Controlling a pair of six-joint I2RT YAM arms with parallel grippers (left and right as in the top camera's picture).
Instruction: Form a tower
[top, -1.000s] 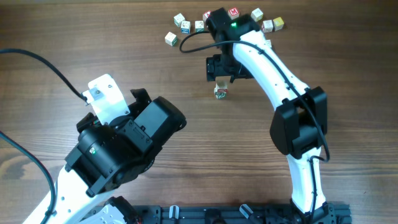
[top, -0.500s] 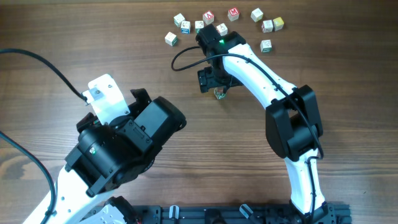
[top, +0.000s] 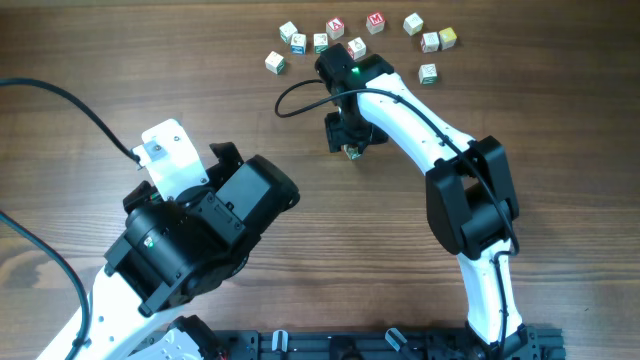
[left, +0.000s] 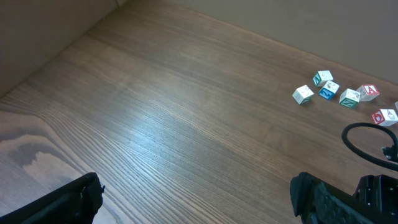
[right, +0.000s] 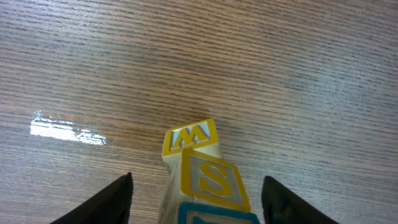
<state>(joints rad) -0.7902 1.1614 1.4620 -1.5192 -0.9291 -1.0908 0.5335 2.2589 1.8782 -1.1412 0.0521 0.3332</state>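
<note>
Since a nudge could topple the tower (right: 200, 171), I held the right gripper (right: 198, 186) astride it, fingers (right: 118, 199) apart and not touching, with the left gripper (left: 196, 190) spread wide, well away.

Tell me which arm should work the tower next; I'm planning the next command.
Right. Its gripper straddles the tower, a finger on each side. The left gripper hangs open over the table, away from the loose cubes.
</note>
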